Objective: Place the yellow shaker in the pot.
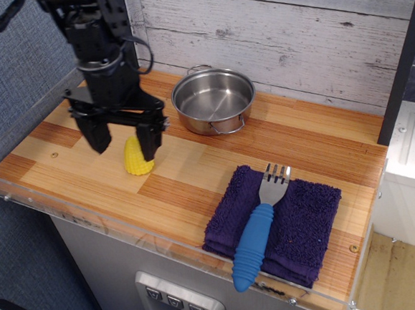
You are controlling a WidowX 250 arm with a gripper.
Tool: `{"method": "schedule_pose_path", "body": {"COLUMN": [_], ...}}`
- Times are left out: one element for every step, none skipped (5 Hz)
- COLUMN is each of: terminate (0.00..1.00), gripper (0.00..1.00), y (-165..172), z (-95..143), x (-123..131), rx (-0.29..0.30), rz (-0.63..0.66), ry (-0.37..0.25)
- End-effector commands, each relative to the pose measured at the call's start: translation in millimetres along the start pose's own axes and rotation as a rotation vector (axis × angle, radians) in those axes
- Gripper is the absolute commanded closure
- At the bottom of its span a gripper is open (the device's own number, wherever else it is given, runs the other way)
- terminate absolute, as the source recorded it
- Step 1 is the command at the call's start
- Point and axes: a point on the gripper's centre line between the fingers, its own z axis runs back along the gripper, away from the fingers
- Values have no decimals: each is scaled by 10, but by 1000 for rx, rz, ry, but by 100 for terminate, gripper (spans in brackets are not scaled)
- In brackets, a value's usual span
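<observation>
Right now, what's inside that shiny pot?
Nothing that shows: the pot looks empty, bare steel bottom in view. The near wall hides a thin strip of the floor. The yellow shaker sits outside, under the gripper.

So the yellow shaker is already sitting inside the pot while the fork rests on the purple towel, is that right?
Not quite: the yellow shaker stands on the wooden counter, left of the pot, which is empty. The observation.image view shows this. The fork does rest on the purple towel.

Black arm enters from 11 o'clock, wrist vertical. Gripper [123,144] points straight down, low over desk, fingers [97,135] spread wide apart.
</observation>
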Motion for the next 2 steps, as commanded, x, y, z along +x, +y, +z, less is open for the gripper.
{"method": "schedule_pose_path", "body": {"terminate": [0, 0], "gripper": [0, 0], "y": [29, 40], "z": [124, 38], "x": [223, 259], "rx": [40, 45], "rz": [15, 15], "ry": [-81, -65]}}
